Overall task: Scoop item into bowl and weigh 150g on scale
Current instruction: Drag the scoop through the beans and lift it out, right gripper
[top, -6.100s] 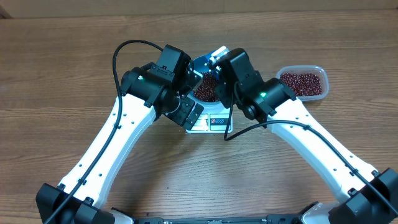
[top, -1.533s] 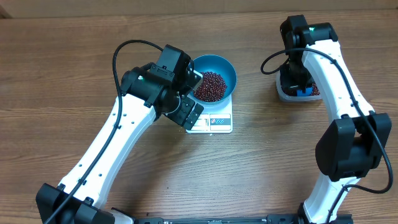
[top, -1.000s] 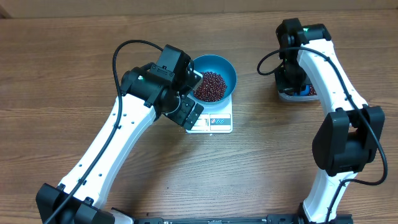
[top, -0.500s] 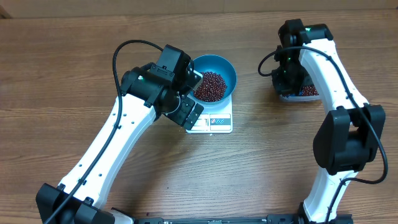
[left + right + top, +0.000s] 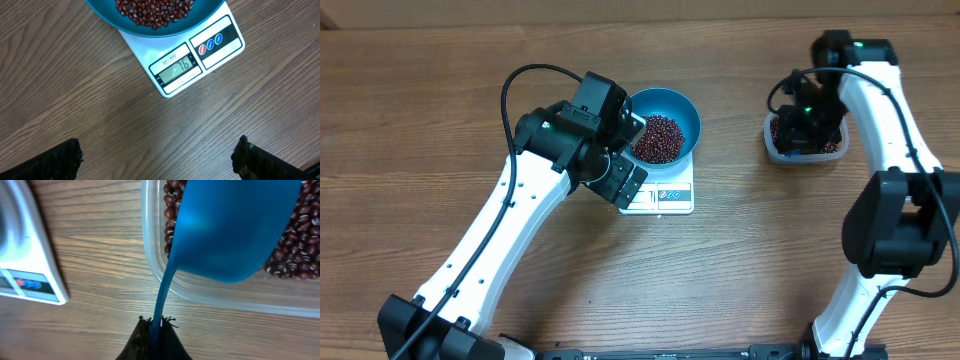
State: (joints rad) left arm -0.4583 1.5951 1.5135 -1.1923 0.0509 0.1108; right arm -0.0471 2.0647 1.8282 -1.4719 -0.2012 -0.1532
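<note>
Right arm swung outward at the tub [image 5: 830,152]
Right hand [image 5: 155,327] pinches the scoop [image 5: 235,225] handle over the tub's beans [image 5: 295,235]; left hand [image 5: 157,160] spread, unmoved; bowl [image 5: 692,115] rests on the scale [image 5: 215,57].

We see the deep blue bowl [image 5: 683,112] sitting upright on the far part of the flat white scale [image 5: 665,197], partly filled with a mound of glossy red-brown beans [image 5: 657,140]; the scale's display, along its near edge, reads 76, beside red and blue buttons
</note>
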